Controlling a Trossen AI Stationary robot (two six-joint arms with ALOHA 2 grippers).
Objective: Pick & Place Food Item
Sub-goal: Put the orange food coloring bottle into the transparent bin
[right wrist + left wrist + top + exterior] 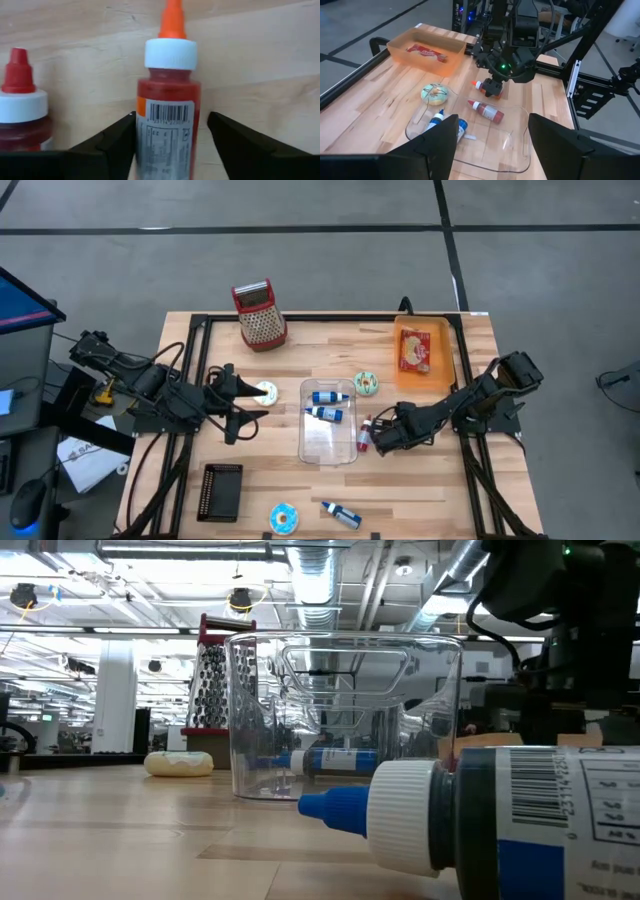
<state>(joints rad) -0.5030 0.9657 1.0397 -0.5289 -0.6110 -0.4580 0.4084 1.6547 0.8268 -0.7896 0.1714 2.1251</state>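
My right gripper (372,438) points down, open, just right of the clear container (330,420). Its fingers stand on either side of a red sauce bottle with an orange tip (168,105), which lies on the table. A second red bottle (20,115) lies beside it. My left gripper (240,395) hovers open above the table's left part, next to a pale donut (265,391). A green-iced donut (366,383) lies right of the container's far end. An orange tray (447,360) at the far right holds a red food packet (415,352). My right gripper comes down over the lying bottle, its fingers across the bottle's label part (165,125). One finger (112,142) stands right against the bottle's side, and I cannot tell whether it touches. The other finger (240,145) is a little apart from it.
Two blue-capped bottles (328,405) lie inside the clear container. A red-topped grater (260,315) stands at the far edge. Near the front edge are a black basket (220,490), a blue donut (284,517) and another blue-capped bottle (340,513).
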